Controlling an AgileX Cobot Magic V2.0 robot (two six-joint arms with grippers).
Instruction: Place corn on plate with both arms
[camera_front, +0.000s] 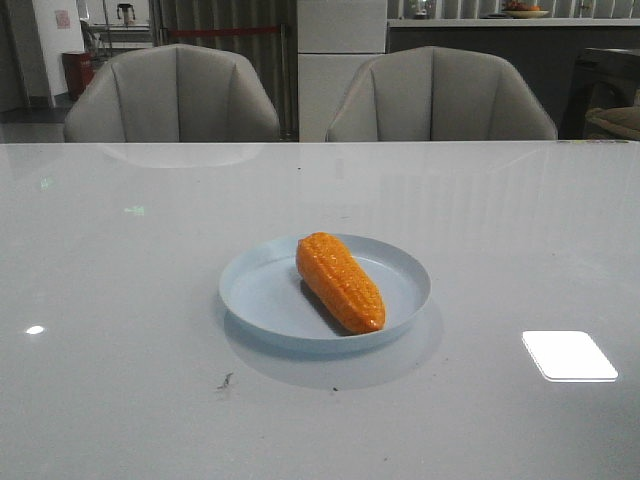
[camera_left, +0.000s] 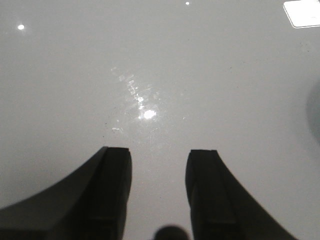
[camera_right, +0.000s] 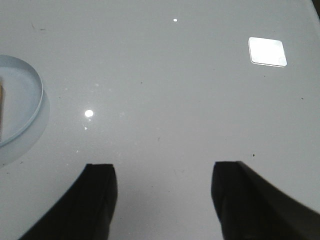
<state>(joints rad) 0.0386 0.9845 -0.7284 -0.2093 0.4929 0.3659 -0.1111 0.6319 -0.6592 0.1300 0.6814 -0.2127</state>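
The orange corn (camera_front: 340, 281) lies on the pale blue plate (camera_front: 255, 285) in the middle of the table in the front view, its tapered end towards the front right. Neither arm shows in the front view. In the left wrist view my left gripper (camera_left: 159, 152) is open and empty over bare table. In the right wrist view my right gripper (camera_right: 163, 167) is open and empty over bare table, with the plate (camera_right: 27, 95) off to one side and a sliver of corn (camera_right: 2, 95) at the frame edge.
The table (camera_front: 120, 250) is glossy white with light reflections, one bright patch (camera_front: 568, 355) at the front right. Two grey chairs (camera_front: 172, 95) (camera_front: 440, 95) stand behind the far edge.
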